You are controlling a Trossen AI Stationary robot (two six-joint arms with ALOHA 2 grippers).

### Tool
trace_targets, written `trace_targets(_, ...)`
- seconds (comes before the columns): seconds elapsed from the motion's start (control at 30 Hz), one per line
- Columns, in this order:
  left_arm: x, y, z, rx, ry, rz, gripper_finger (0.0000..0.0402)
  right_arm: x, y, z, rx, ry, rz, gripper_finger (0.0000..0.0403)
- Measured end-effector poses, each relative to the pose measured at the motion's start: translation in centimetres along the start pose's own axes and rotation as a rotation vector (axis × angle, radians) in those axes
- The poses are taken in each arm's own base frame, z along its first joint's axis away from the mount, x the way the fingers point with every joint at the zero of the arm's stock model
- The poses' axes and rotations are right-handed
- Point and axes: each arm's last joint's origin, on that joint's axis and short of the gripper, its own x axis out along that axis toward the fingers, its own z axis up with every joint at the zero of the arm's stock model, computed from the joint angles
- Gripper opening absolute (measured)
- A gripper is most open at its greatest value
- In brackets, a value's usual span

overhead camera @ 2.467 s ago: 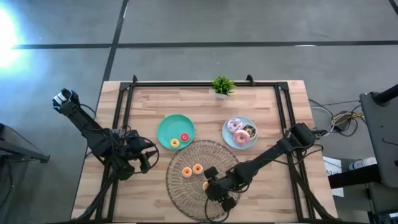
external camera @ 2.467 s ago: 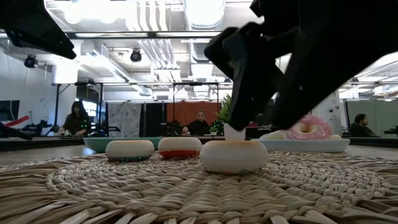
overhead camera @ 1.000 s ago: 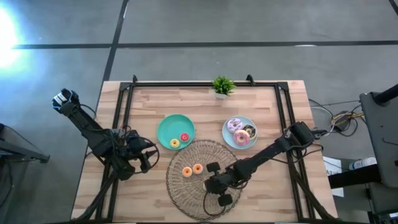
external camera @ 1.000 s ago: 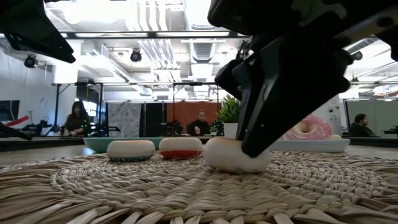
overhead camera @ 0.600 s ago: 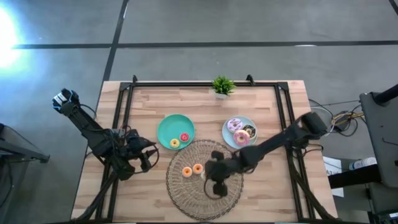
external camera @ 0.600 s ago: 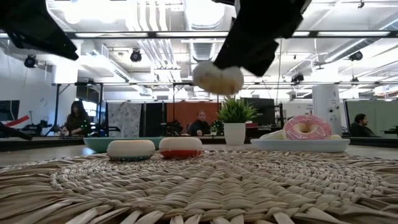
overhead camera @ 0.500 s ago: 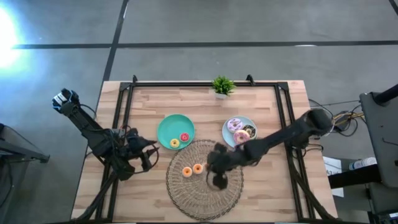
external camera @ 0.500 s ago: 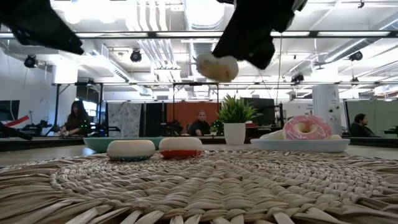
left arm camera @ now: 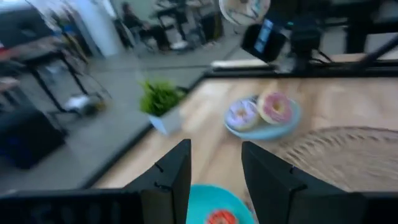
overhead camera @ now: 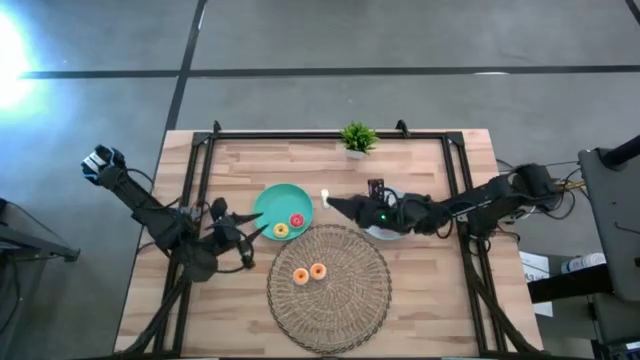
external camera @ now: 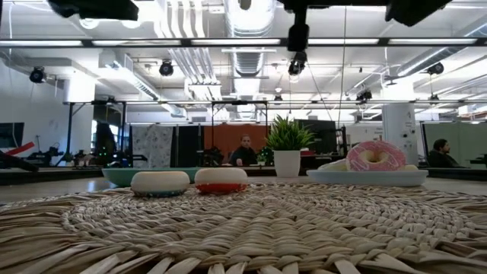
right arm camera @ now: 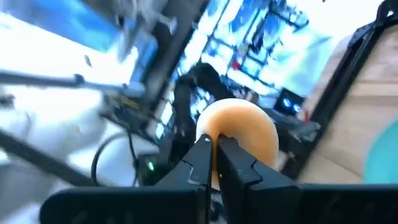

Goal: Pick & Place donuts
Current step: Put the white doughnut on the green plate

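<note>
My right gripper (overhead camera: 333,203) hangs over the bare wood between the teal plate (overhead camera: 270,203) and the light-blue plate (left arm camera: 271,130), shut on a small pale-orange donut (right arm camera: 239,138). The teal plate carries a red donut (overhead camera: 296,221) and a yellow one (overhead camera: 280,230). Two orange donuts (overhead camera: 309,272) lie on the wicker mat (overhead camera: 328,300). Pink-frosted donuts (left arm camera: 264,111) lie on the light-blue plate, which my right arm mostly covers from above. My left gripper (left arm camera: 214,174) stands open at the teal plate's left rim, holding nothing. My right gripper has the small donut by its near rim (right arm camera: 219,134), pinched at the ends of the two fingers (right arm camera: 202,158). The fingers reach nearly level from the table's right side. The donut (overhead camera: 325,196) is lifted clear, high above the table.
A small potted plant (overhead camera: 357,138) stands at the middle of the far edge. A black frame (overhead camera: 200,170) runs along the table's sides. Bare wood lies near the front corners. People sit in the room behind the table (external camera: 245,150).
My right gripper has lifted the small donut off the wicker mat, risen high and swung toward the far edge, out over the gap between the two plates, with the arm stretching out nearly level. My left gripper has shifted a little toward the teal plate.
</note>
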Motion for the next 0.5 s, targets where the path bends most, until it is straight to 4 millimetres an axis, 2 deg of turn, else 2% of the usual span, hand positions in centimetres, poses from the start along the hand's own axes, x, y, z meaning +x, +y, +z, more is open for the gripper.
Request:
trace_targets(0.13,1.6,0.0,1.0,0.03,-0.042,0.117,0.0117,1.0,0.1,-0.4,0.096,-0.074,-0.001,0.0009)
trace_targets(0.27,3.1,0.4,2.0,0.028,-0.065,0.18,0.0121,2.6,1.0,-0.6,0.141,-0.111,0.025,0.0009)
trace_targets(0.5,4.9,0.5,3.4,0.173,-0.108,0.178,0.0141,5.5,2.1,-0.4,0.249,-0.152,0.068,0.0009)
